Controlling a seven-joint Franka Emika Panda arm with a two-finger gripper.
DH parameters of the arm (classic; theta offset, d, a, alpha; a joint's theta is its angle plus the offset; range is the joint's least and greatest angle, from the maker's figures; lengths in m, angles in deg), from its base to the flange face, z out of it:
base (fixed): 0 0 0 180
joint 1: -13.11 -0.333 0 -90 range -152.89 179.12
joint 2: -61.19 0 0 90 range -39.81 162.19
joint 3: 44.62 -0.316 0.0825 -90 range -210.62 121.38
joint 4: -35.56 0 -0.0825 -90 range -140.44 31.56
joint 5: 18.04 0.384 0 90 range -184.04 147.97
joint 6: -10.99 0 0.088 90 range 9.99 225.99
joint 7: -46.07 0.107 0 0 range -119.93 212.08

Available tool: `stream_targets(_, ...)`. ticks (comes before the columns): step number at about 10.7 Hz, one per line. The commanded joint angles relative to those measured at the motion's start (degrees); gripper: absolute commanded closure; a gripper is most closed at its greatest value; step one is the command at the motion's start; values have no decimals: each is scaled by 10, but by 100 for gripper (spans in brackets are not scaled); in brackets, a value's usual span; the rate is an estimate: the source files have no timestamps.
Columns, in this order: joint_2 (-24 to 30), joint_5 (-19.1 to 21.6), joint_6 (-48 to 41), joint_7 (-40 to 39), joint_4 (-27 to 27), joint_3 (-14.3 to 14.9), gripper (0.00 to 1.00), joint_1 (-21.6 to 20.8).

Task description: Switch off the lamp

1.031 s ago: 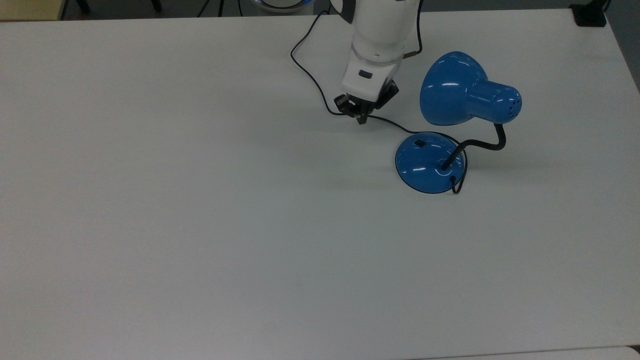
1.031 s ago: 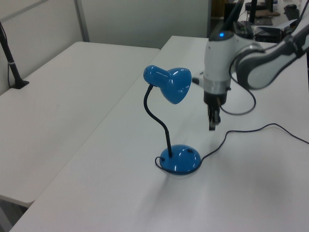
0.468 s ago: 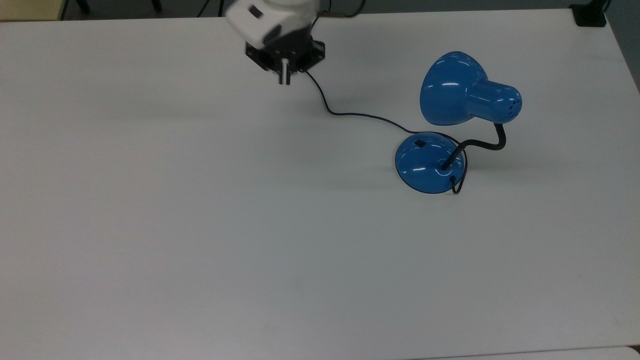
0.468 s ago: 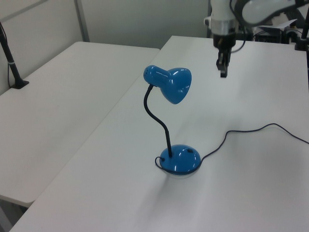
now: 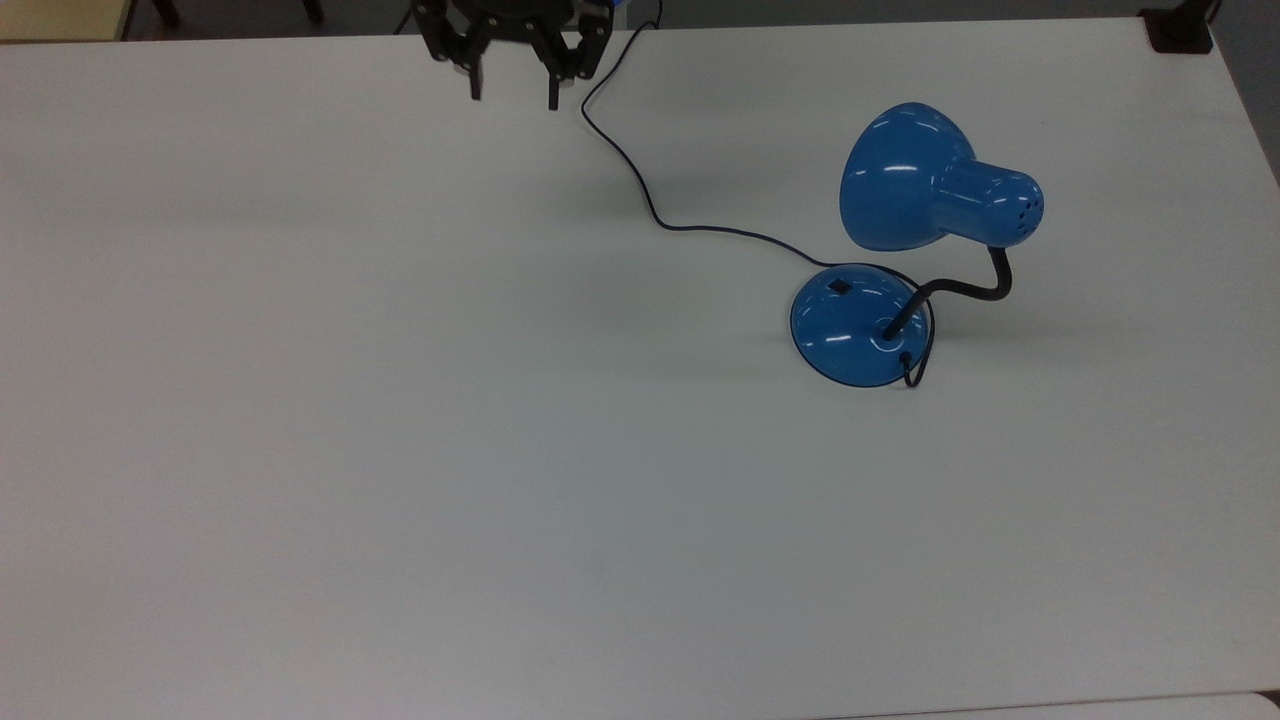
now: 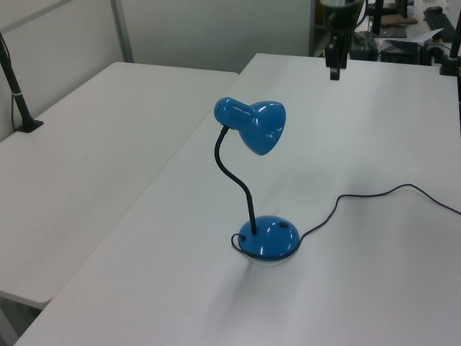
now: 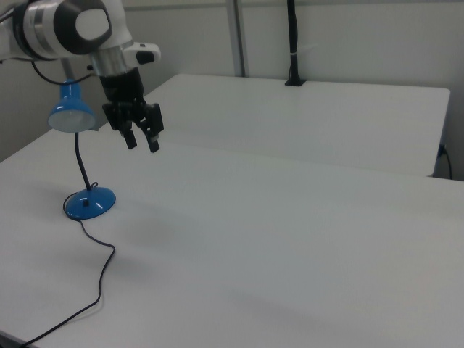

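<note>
- One lamp [image 5: 900,270] stands on the white table [image 5: 400,450], toward the top view's right and about mid-depth; it has one glossy blue bell-shaped shade [image 5: 905,180], one black bent gooseneck [image 5: 965,288] and one round domed blue base [image 5: 855,325]
- One small black switch [image 5: 839,287] sits on the base, on the side nearer the top view's upper left
- One thin black cord [image 5: 640,195] leaves the base, loops behind the gooseneck foot, then runs across the table toward the top view's upper edge; in the right view it trails along the table toward the near left corner [image 7: 101,279]
- One gripper [image 5: 512,88] hangs above the table's far edge in the top view, well apart from the lamp and to its upper left; its two black fingers [image 5: 476,80] point down with a plain wide gap between them and nothing held
- In the right view the gripper [image 7: 142,141] hangs in the air to the right of the shade [image 7: 72,112], above the base [image 7: 90,203]; both fingers are spread
- In the left view the lamp [image 6: 259,180] stands centre, the gripper [image 6: 335,71] far behind it
- A second white table [image 6: 94,144] stands alongside, at the left view's left
</note>
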Motion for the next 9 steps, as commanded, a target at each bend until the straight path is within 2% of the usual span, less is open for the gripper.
stream_targets(1,7,-7,-22,-17,27,24,0,-1)
stream_targets(3,9,-7,-18,-42,28,32,0,-1)
stream_targets(9,9,-8,-18,-38,28,33,0,-1)
